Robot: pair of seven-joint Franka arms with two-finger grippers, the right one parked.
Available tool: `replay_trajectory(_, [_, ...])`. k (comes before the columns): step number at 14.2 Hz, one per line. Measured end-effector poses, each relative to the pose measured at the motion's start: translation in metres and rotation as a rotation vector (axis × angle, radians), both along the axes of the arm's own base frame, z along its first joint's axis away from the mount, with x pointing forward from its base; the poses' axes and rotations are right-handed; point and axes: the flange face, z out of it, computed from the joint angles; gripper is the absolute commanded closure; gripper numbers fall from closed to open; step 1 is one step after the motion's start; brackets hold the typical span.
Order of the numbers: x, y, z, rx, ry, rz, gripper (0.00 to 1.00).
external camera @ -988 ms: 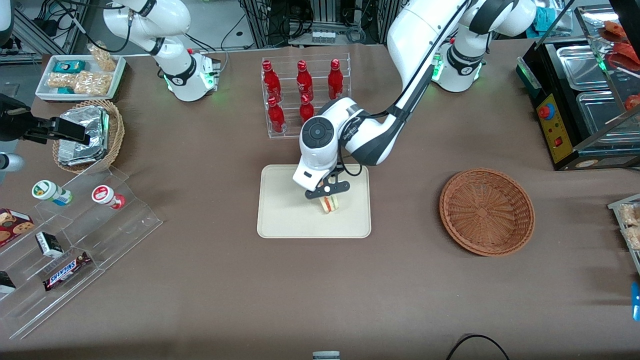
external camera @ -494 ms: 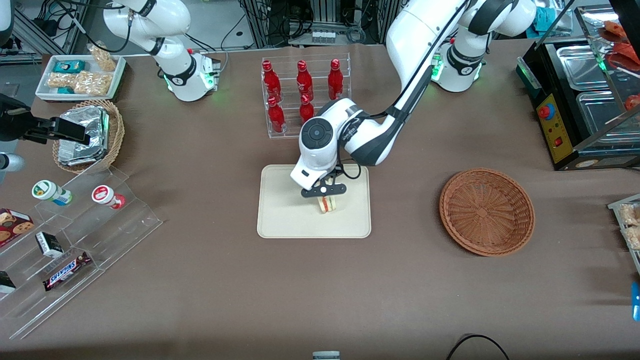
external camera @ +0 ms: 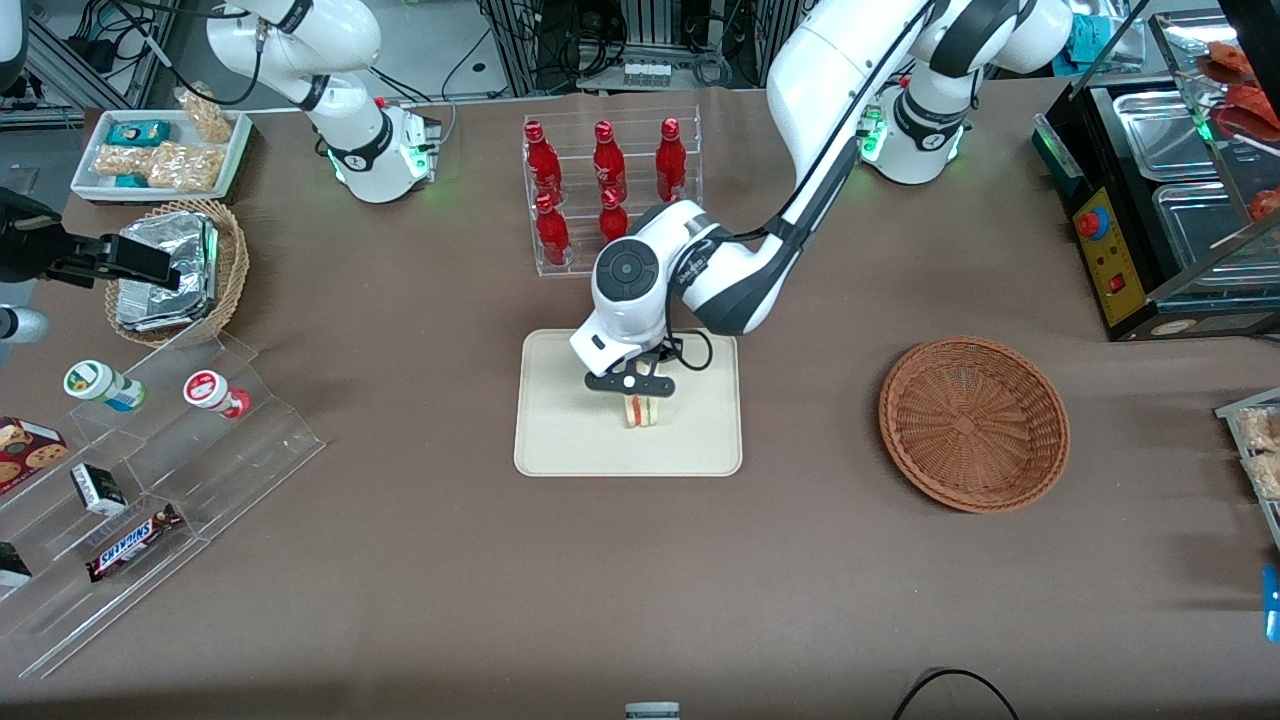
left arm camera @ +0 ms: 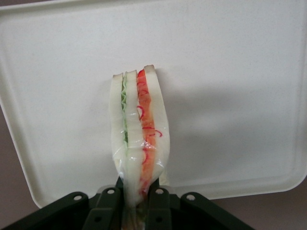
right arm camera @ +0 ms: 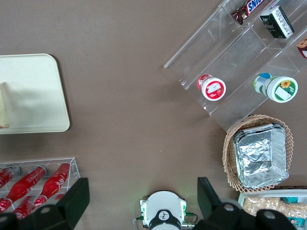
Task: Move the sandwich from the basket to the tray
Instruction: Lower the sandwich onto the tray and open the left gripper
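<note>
Sandwich [left arm camera: 139,129] in closed claw [left arm camera: 135,203] over tray [left arm camera: 230,72]

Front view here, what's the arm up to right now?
The left arm's gripper is shut on the sandwich, holding it over the middle of the tray. In the wrist view the jaws pinch one end of the wedge. The basket, toward the working arm's end of the table, holds nothing.

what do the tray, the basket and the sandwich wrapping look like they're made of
The tray looks like matte cream plastic or fibre composite: smooth, moulded rounded corners, no glare. The basket is reddish-brown woven wicker, with visible radial weave. The sandwich, pinched upright over the tray by the gripper, seems wrapped in clear glossy film, judging by the creases and sheen near the fingers.
</note>
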Motion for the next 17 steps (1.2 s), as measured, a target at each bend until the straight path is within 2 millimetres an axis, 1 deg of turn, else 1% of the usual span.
replay_trajectory(3, [-0.002,-0.006,-0.011,0.01,-0.001,-0.031,0.76])
replay_trajectory(5, [-0.002,-0.01,-0.013,0.007,-0.004,-0.034,0.75])
replay_trajectory(7, [-0.001,-0.011,-0.012,0.004,-0.007,-0.034,0.7])
replay_trajectory(8, [-0.001,-0.011,-0.012,0.003,-0.007,-0.034,0.65])
replay_trajectory(9, [-0.001,-0.011,-0.012,0.002,-0.008,-0.034,0.47])
replay_trajectory(10, [-0.001,-0.012,-0.012,0.002,-0.009,-0.034,0.21])
replay_trajectory(11, [0.0,-0.012,-0.011,0.001,-0.01,-0.034,0.04])
replay_trajectory(12, [0.0,-0.012,-0.01,-0.001,-0.011,-0.033,0.01])
replay_trajectory(17, [0.004,-0.014,-0.004,-0.009,-0.02,-0.029,0.0])
